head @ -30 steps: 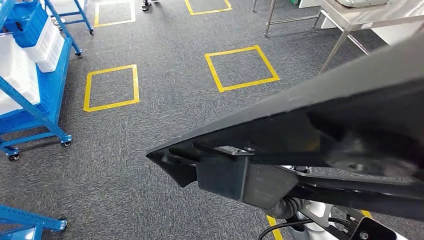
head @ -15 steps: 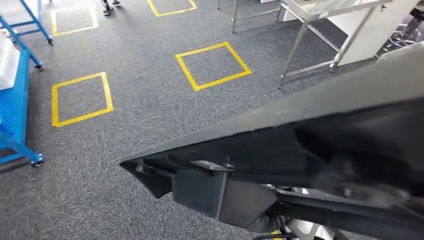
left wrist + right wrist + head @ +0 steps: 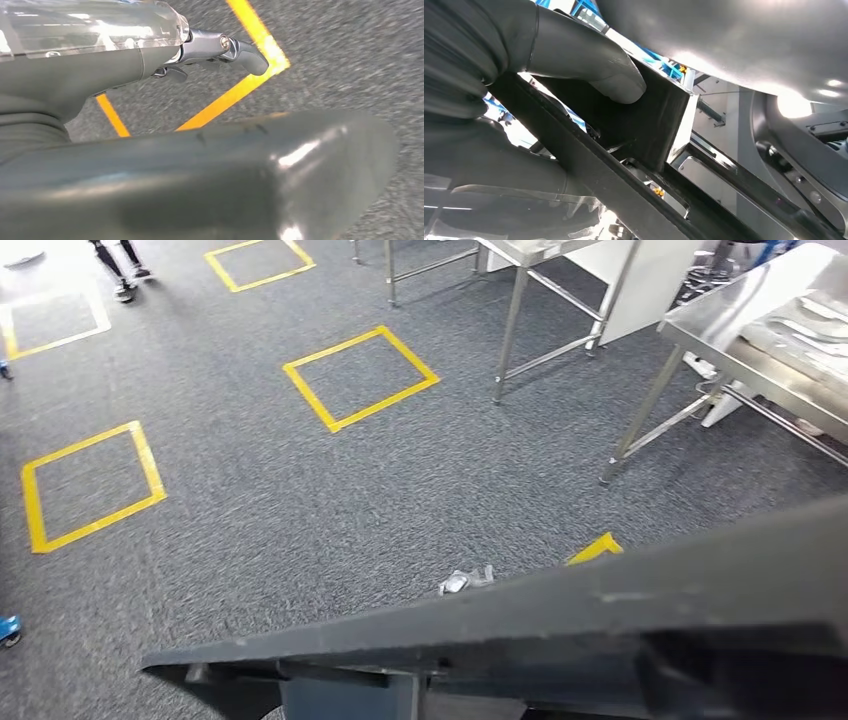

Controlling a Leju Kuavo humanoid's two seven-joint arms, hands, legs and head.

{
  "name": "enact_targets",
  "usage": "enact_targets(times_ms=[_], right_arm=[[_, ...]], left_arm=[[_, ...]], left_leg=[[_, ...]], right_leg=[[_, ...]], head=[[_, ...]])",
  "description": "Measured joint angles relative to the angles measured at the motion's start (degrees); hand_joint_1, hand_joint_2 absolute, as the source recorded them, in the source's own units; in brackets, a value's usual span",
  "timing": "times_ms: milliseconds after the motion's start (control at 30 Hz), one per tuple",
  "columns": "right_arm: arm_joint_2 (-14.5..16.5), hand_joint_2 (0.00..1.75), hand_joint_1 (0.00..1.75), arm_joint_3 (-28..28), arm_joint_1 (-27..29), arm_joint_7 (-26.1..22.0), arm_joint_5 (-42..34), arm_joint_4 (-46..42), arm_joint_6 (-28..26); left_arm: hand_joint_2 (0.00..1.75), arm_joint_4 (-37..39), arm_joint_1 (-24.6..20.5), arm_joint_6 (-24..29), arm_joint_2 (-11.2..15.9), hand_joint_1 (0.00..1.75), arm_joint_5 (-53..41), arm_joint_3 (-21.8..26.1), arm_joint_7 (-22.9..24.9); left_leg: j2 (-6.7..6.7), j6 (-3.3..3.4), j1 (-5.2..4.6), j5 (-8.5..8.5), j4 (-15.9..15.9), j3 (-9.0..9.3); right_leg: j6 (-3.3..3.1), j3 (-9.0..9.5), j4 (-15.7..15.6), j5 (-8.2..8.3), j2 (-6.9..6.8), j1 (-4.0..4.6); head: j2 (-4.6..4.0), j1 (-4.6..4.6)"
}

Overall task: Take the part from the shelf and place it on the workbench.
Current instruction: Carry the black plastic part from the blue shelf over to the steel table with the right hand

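Observation:
The part [image 3: 600, 640], a long black panel with a box-shaped bracket under it, spans the lower edge of the head view above the carpet. In the right wrist view my right hand [image 3: 499, 75] grips it, the thumb [image 3: 594, 65] pressing on the black bracket [image 3: 649, 125]. In the left wrist view the glossy thumb of my open left hand [image 3: 100, 55] is in front, and the fingers [image 3: 235, 47] reach out over the carpet. The steel workbench [image 3: 740, 340] stands at the upper right with pale pieces on top.
A second steel table [image 3: 515, 280] stands at the top middle, its legs on the grey carpet. Yellow tape squares [image 3: 360, 375] [image 3: 90, 485] mark the floor. A bit of my plastic-wrapped hand shows past the part's edge. A person's feet [image 3: 125, 280] show at the top left.
The whole view has swung to the right: the blue shelves slid out on the left and the workbench came in at the right. The part now sits lower in the picture.

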Motion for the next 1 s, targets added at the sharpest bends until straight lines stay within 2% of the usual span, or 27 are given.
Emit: enact_targets(times_ms=[67, 100, 167, 200, 233, 300, 333, 367, 400, 433, 467, 533, 567, 600, 667, 700, 733, 767, 833, 867, 900, 933, 967, 1000], right_arm=[[0.8, 1.75, 1.75, 0.2, -1.2, 0.7, -1.6, 0.4, 1.0], [1.2, 1.75, 1.75, 0.2, -1.8, 1.1, -2.5, 0.7, 1.6], [1.8, 1.75, 1.75, 0.2, -2.6, 1.7, -4.1, 1.1, 2.8], [2.0, 1.75, 1.75, 0.2, -3.0, 1.9, -4.8, 1.3, 3.5], [2.2, 1.75, 1.75, 0.2, -3.4, 1.9, -5.3, 1.6, 4.2], [2.8, 1.75, 1.75, -0.3, -4.1, 1.7, -6.1, 2.5, 5.6], [3.0, 1.75, 1.75, -0.8, -4.4, 1.6, -6.3, 3.1, 6.2], [3.2, 1.75, 1.75, -1.5, -4.4, 1.5, -6.3, 3.7, 6.8], [3.3, 1.75, 1.75, -2.3, -4.5, 1.3, -6.1, 4.2, 7.4], [3.5, 1.75, 1.75, -3.3, -4.5, 1.1, -5.7, 4.7, 7.9], [3.6, 1.75, 1.75, -4.3, -4.4, 0.8, -5.2, 5.0, 8.3], [3.8, 1.75, 1.75, -6.4, -4.4, 0.3, -4.3, 5.6, 8.9], [3.9, 1.75, 1.75, -7.3, -4.3, 0.1, -3.9, 5.9, 9.0], [3.9, 1.75, 1.75, -8.1, -4.2, -0.1, -3.7, 6.0, 9.1], [3.9, 1.75, 1.75, -9.6, -3.8, -0.2, -3.5, 6.5, 9.1], [3.9, 1.75, 1.75, -10.3, -3.5, -0.2, -3.4, 6.7, 9.1], [3.9, 1.75, 1.75, -11.0, -3.3, -0.2, -3.3, 6.9, 9.2], [4.0, 1.75, 1.75, -11.5, -3.2, -0.3, -3.3, 7.2, 9.2], [4.2, 1.75, 1.75, -12.1, -3.1, -0.3, -3.2, 7.8, 9.3], [4.3, 1.75, 1.75, -12.3, -2.9, -0.3, -3.2, 8.1, 9.3], [4.4, 1.75, 1.75, -12.5, -2.7, -0.3, -3.3, 8.4, 9.2], [4.4, 1.75, 1.75, -12.8, -2.6, -0.2, -3.5, 8.7, 9.1], [4.4, 1.75, 1.75, -13.1, -2.5, -0.2, -3.7, 9.0, 9.0], [4.4, 1.75, 1.75, -13.4, -2.5, -0.2, -3.8, 9.2, 8.9]], left_arm=[[0.00, 0.0, 0.1, 0.2, 0.0, 0.00, 0.0, 1.2, -0.4], [0.00, 0.0, 0.1, 0.2, 0.0, 0.00, 0.0, 1.8, -0.6], [0.00, 0.0, 0.1, 0.2, -0.1, 0.00, 0.0, 2.8, -1.0], [0.00, 0.0, 0.0, 0.2, -0.2, 0.00, 0.0, 3.3, -1.2], [0.00, 0.0, 0.0, 0.2, -0.4, 0.00, 0.0, 3.8, -1.3], [0.00, 0.0, 0.1, 0.0, -0.6, 0.00, 0.0, 4.5, -1.5], [0.00, 0.0, 0.2, -0.1, -0.7, 0.00, 0.0, 4.7, -1.5], [0.00, 0.0, 0.3, -0.2, -0.7, 0.00, 0.0, 4.7, -1.5], [0.00, 0.0, 0.3, -0.3, -0.8, 0.00, 0.0, 4.7, -1.5], [0.00, 0.0, 0.2, -0.4, -0.9, 0.00, 0.0, 4.6, -1.4], [0.00, 0.0, 0.0, -0.5, -1.0, 0.00, 0.0, 4.5, -1.3], [0.00, 0.0, -0.4, -0.8, -1.1, 0.00, 0.0, 4.0, -1.1], [0.00, 0.0, -0.5, -0.9, -1.2, 0.00, 0.0, 3.8, -1.0], [0.00, 0.0, -0.6, -0.9, -1.2, 0.00, 0.0, 3.5, -0.9], [0.00, -0.1, -0.8, -1.0, -1.3, 0.00, 0.0, 3.0, -0.7], [0.00, -0.1, -1.0, -1.0, -1.4, 0.00, 0.0, 2.7, -0.7], [0.00, -0.2, -1.3, -1.1, -1.4, 0.00, 0.0, 2.6, -0.7], [0.00, -0.2, -1.5, -1.1, -1.4, 0.00, 0.0, 2.5, -0.7], [0.00, -0.2, -1.5, -1.1, -1.5, 0.00, 0.0, 2.4, -0.8], [0.00, -0.2, -1.3, -1.1, -1.5, 0.00, 0.0, 2.4, -0.8], [0.00, -0.2, -1.0, -1.1, -1.5, 0.00, 0.0, 2.4, -0.9], [0.00, -0.2, -0.8, -1.1, -1.5, 0.00, 0.0, 2.4, -0.9], [0.00, -0.2, -0.7, -1.1, -1.5, 0.00, 0.0, 2.4, -1.0], [0.00, -0.2, -0.8, -1.1, -1.5, 0.00, 0.0, 2.4, -1.0]], left_leg=[[-2.61, 0.36, 0.19, 1.40, -5.0, 2.14], [-3.06, 0.62, 0.15, 1.21, -5.5, 2.35], [-1.89, 1.29, 0.13, 1.51, -5.9, 2.50], [-1.21, 1.70, 0.18, 1.74, -6.2, 2.60], [-0.44, 2.13, 0.23, 1.94, -6.5, 2.70], [1.24, 2.65, 0.06, 2.09, -6.9, 2.77], [2.13, 2.77, -0.05, 2.05, -6.8, 2.71], [2.98, 2.77, -0.11, 2.02, -6.8, 2.67], [3.79, 2.75, -0.13, 1.98, -6.8, 2.64], [4.52, 2.69, -0.14, 1.93, -6.8, 2.66], [5.19, 2.60, -0.14, 1.85, -6.8, 2.75], [6.35, 2.25, -0.30, 1.59, -6.7, 3.05], [6.89, 1.99, -0.40, 1.45, -6.7, 3.17], [7.45, 1.70, -0.46, 1.34, -6.7, 3.27], [8.70, 1.05, -0.45, 1.20, -6.7, 3.52], [8.87, 0.72, -0.33, 0.93, -6.6, 3.66], [8.23, 0.42, -0.24, 0.26, -5.9, 3.52], [7.02, 0.18, -0.14, -0.98, -4.1, 2.83], [4.05, -0.10, -0.01, -4.50, 3.0, -0.50], [3.28, -0.18, 0.02, -5.80, 6.9, -2.47], [2.89, -0.21, 0.03, -6.09, 9.3, -3.91], [2.68, -0.16, 0.03, -5.19, 9.6, -4.38], [2.40, -0.05, 0.03, -3.29, 7.5, -3.79], [1.68, 0.14, 0.04, -0.84, 3.7, -2.36]], right_leg=[[0.60, -0.46, 0.3, 0.11, 1.43, -0.09], [0.99, -0.71, 0.3, 0.27, 2.10, -0.18], [1.75, -1.06, 0.2, 0.57, 3.05, -0.38], [2.03, -1.27, 0.5, 0.32, 2.19, -0.30], [2.25, -1.89, 1.7, -0.56, 0.62, -0.18], [2.44, -4.73, 7.7, -3.96, -3.21, -0.05], [2.51, -6.61, 11.6, -5.73, -4.10, -0.13], [2.56, -8.07, 14.7, -6.75, -4.46, -0.21], [2.60, -8.65, 15.9, -6.77, -4.65, -0.26], [2.61, -8.02, 14.9, -5.71, -4.86, -0.29], [2.53, -6.22, 11.7, -3.89, -5.37, -0.28], [2.06, -1.74, 3.5, -1.00, -7.95, 0.10], [1.76, -0.36, 0.8, -0.36, -8.93, 0.37], [1.48, 0.13, -0.4, -0.31, -9.43, 0.67], [0.92, -0.07, -0.5, -0.14, -8.15, 0.92], [0.59, 0.01, -0.8, 0.02, -7.47, 0.79], [0.25, 0.14, -1.1, 0.18, -6.81, 0.58], [-0.07, 0.30, -1.3, 0.35, -6.23, 0.35], [-0.42, 0.38, -1.4, 0.47, -4.94, 0.25], [-0.50, 0.36, -1.4, 0.49, -4.14, 0.31], [-0.52, 0.38, -1.3, 0.48, -3.26, 0.35], [-0.52, 0.42, -1.2, 0.47, -2.39, 0.38], [-0.47, 0.47, -1.1, 0.43, -1.57, 0.39], [-0.36, 0.52, -1.0, 0.36, -0.82, 0.36]], head=[[0.00, 0.00], [0.00, 0.00], [0.00, 0.00], [0.00, 0.01], [0.00, 0.01], [0.00, 0.03], [0.00, 0.03], [0.00, 0.03], [0.00, 0.03], [0.00, 0.03], [0.00, 0.03], [0.00, 0.03], [0.00, 0.03], [0.00, 0.03], [0.00, 0.02], [0.00, 0.02], [0.00, 0.02], [0.00, 0.01], [0.00, 0.00], [0.00, 0.00], [0.00, 0.00], [0.00, 0.00], [0.00, 0.00], [0.00, 0.00]])
